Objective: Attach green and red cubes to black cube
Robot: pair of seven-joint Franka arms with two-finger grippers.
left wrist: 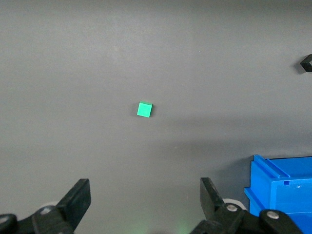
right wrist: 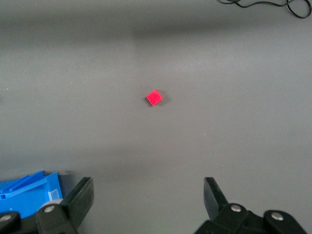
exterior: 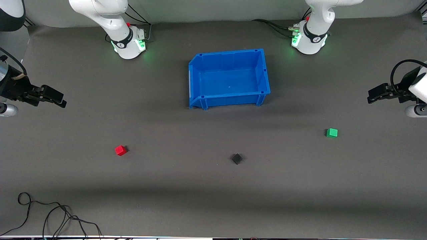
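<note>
The red cube (exterior: 120,150) lies on the grey mat toward the right arm's end; it also shows in the right wrist view (right wrist: 154,97). The green cube (exterior: 332,133) lies toward the left arm's end and shows in the left wrist view (left wrist: 144,109). The black cube (exterior: 237,158) sits between them, nearer the front camera, and at the edge of the left wrist view (left wrist: 306,63). My left gripper (exterior: 371,96) is open and empty, up over the mat's edge at its own end. My right gripper (exterior: 60,100) is open and empty over the mat at its end.
An empty blue bin (exterior: 200,70) stands mid-table, farther from the front camera than the cubes; its corners show in both wrist views (left wrist: 282,195) (right wrist: 29,192). Black cables (exterior: 56,216) lie at the mat's near edge toward the right arm's end.
</note>
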